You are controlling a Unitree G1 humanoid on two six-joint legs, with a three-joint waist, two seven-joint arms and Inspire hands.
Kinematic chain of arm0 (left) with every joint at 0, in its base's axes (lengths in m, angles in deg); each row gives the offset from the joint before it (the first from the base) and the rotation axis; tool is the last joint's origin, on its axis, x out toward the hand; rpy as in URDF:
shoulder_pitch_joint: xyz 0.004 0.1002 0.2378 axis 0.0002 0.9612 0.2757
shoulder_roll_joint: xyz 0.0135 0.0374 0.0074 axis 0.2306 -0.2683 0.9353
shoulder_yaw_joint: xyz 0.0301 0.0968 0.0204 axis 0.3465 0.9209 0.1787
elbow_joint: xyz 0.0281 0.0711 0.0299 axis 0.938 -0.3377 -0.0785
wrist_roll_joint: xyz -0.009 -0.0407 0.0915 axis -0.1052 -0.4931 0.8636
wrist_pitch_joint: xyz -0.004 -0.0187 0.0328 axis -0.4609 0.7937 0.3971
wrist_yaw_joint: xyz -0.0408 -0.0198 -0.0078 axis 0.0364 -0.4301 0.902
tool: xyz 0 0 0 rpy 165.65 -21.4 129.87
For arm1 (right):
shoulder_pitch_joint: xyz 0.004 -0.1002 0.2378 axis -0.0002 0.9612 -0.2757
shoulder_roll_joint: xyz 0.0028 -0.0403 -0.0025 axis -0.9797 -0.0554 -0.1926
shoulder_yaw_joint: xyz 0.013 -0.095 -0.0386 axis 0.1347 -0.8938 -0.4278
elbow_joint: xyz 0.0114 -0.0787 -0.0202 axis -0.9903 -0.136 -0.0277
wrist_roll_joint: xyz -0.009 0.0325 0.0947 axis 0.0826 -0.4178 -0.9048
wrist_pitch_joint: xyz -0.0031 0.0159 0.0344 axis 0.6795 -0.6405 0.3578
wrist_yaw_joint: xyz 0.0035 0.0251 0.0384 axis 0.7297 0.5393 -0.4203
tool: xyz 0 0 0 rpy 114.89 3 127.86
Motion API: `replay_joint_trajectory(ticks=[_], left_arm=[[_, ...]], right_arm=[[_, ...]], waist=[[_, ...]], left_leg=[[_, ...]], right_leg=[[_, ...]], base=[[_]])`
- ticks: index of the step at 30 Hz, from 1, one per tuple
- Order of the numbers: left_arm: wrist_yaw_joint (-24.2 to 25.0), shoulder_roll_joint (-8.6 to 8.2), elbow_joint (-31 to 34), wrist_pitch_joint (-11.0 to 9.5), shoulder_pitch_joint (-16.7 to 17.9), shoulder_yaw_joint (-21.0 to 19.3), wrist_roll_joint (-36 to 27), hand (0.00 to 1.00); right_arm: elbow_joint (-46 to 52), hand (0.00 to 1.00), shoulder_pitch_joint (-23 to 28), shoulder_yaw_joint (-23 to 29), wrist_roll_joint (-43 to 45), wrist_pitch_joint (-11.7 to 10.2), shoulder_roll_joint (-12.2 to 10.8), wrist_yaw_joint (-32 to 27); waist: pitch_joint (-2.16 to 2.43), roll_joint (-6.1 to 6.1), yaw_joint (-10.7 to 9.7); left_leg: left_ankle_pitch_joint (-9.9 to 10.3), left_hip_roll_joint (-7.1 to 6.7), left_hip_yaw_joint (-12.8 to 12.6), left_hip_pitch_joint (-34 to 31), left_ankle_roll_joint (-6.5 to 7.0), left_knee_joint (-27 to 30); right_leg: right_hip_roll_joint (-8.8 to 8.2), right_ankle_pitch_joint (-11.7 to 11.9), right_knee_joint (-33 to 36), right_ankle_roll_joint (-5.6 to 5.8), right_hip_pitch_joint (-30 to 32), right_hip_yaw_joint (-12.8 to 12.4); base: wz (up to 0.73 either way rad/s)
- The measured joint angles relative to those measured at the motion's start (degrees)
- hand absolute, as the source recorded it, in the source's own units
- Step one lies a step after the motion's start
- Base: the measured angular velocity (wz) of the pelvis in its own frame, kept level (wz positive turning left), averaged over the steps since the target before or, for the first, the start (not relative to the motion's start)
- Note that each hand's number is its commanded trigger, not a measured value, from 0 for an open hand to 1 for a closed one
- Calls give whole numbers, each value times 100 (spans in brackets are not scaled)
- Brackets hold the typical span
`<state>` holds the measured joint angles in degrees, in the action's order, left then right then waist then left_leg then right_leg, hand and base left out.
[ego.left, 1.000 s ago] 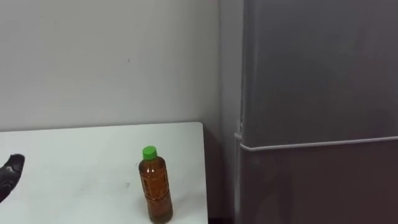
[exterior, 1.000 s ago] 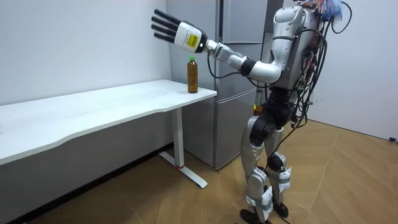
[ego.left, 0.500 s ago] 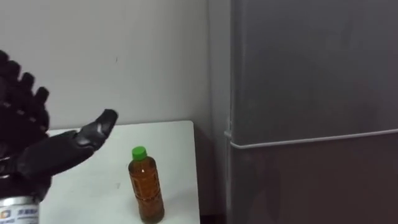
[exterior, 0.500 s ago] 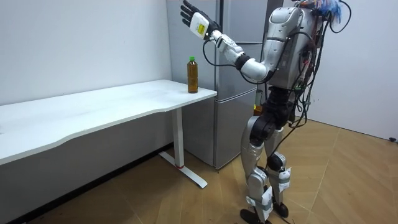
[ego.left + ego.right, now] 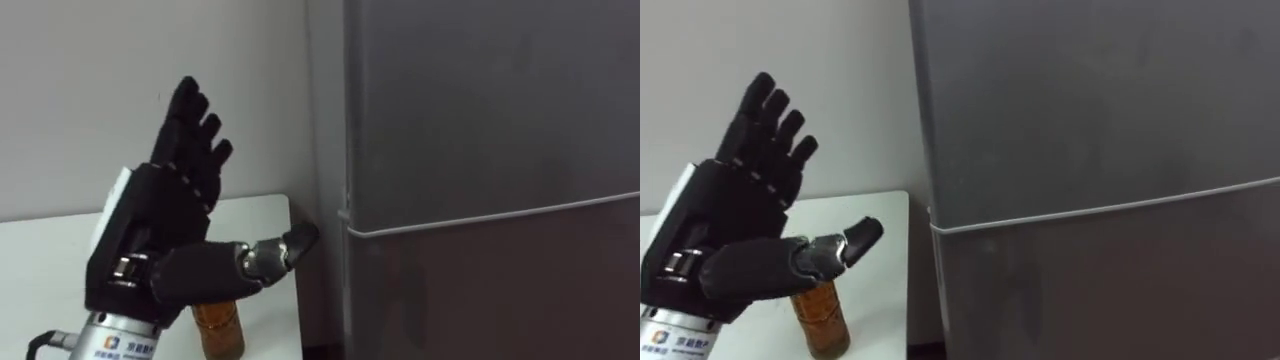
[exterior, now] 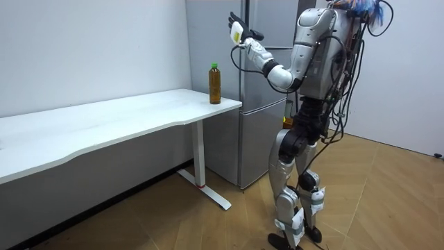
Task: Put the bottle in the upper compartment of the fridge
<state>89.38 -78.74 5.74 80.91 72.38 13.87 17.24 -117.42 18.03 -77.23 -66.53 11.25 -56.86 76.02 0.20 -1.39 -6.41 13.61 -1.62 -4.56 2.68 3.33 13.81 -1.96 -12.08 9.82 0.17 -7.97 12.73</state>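
An amber bottle (image 6: pixel 215 83) with a green cap stands upright near the right end of the white table (image 6: pixel 125 114), beside the grey fridge (image 5: pixel 480 120). My left hand (image 5: pixel 160 240) is raised and open, fingers straight up and thumb pointing at the fridge's left edge. In the eye views it covers the bottle's top, so just the bottle's lower part (image 5: pixel 820 320) shows beneath it. The hand holds nothing. In the room view the left hand (image 6: pixel 238 29) is up at the level of the upper fridge door (image 6: pixel 274 21), which is closed.
A pale seam (image 5: pixel 480 215) divides the upper and lower fridge doors. A plain white wall (image 5: pixel 80 80) stands behind the table. I stand on the wooden floor (image 6: pixel 229 229) in front of the fridge, just off the table's end.
My left hand has swung up from over the table, past the bottle, to the upper fridge door's edge. The eye view has turned slightly right. The bottle has not moved.
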Motion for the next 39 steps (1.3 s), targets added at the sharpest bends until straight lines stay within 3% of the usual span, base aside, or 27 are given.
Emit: replay_joint_trajectory(ticks=[10,14,16,36,37,38,39], left_arm=[[655,-37,-4,35,0,320,-298,0],[843,-31,-3,133,0,644,-304,0],[895,-34,-1,185,0,794,-403,0],[1059,-66,-184,199,6,775,-625,0],[1059,-65,-185,199,6,775,-625,30],[1059,-65,-185,199,7,790,-631,67],[1059,-66,-185,199,8,811,-642,71]], right_arm=[[-292,0,-225,-92,22,2,7,86],[-289,0,-251,-159,-16,2,27,129],[-285,0,-274,-230,-21,2,51,145],[-287,0,-289,-309,-49,6,66,58],[-287,0,-289,-309,-51,6,66,52],[-286,0,-289,-315,-57,6,66,50],[-283,0,-289,-318,-57,6,67,49]], waist=[[-24,63,-118],[-54,13,-144],[-45,-25,-146],[-51,-113,-143],[-52,-115,-144],[-52,-118,-144],[-51,-119,-143]], left_leg=[[-7,-2,-7,91,0,-28],[-4,-2,-7,43,2,-30],[-5,-1,-8,-1,3,-23],[-7,-4,-6,-18,2,-19],[-7,-4,-7,-18,2,-19],[-7,-4,-8,-19,2,-20],[-7,-4,-8,-22,2,-21]], right_leg=[[-2,0,-11,0,-66,-28],[-1,0,-15,0,-69,-27],[0,0,-9,0,-23,-44],[12,0,-11,0,-28,-153],[12,0,-11,0,-28,-154],[11,0,-11,0,-26,-153],[12,0,-11,0,-22,-153]], base=[[0],[0],[0],[0],[0],[0],[0]])
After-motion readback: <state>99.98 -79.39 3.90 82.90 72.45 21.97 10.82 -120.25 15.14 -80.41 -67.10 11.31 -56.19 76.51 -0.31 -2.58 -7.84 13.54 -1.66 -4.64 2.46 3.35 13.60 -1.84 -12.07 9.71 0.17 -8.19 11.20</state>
